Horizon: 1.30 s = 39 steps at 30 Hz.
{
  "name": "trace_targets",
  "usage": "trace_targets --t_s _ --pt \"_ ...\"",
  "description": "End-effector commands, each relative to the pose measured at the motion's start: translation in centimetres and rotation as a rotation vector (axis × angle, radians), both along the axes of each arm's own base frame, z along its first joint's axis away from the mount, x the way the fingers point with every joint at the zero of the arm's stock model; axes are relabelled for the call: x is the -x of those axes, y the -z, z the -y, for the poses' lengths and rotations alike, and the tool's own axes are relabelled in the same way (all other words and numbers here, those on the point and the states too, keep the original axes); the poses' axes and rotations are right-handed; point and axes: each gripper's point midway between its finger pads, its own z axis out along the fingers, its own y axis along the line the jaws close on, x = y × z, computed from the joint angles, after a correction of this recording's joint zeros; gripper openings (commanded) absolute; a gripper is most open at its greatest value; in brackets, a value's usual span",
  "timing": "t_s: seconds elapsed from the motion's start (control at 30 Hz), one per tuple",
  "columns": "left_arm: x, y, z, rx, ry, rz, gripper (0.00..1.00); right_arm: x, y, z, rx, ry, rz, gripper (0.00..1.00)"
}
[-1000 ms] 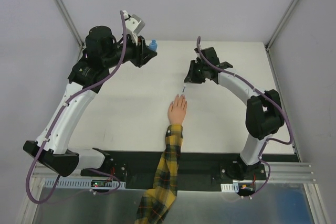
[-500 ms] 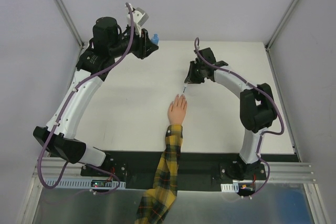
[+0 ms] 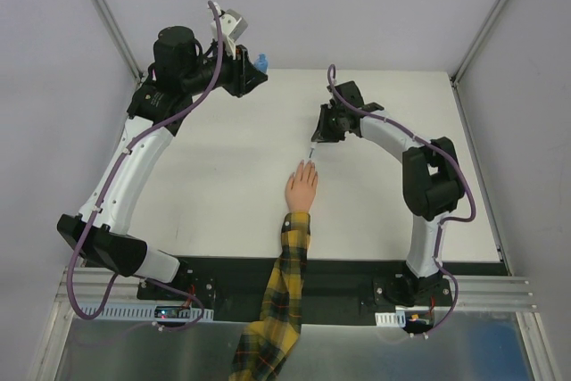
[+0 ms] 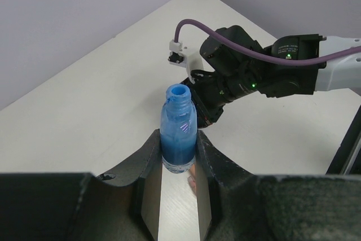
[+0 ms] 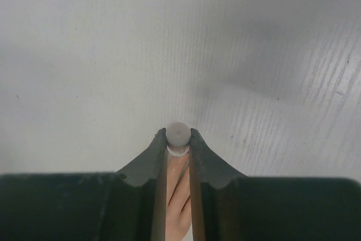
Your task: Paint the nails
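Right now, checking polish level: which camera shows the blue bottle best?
Left wrist: the uncapped blue bottle sits centred and close, clamped in the left gripper. Top external shows only a blue speck; right wrist shows none of it.

Blue bottle (image 4: 179, 134), white cap (image 5: 177, 135), peach hand (image 3: 302, 189), yellow-black plaid sleeve (image 3: 281, 301).
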Motion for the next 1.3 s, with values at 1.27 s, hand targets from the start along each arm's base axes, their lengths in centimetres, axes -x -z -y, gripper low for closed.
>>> trace_targets --t_s 1.27 --pt "0.4 -2.9 -1.0 0.042 0.000 0.079 0.00 -0.6 0.4 -0.9 0.078 -0.072 0.017 0.00"
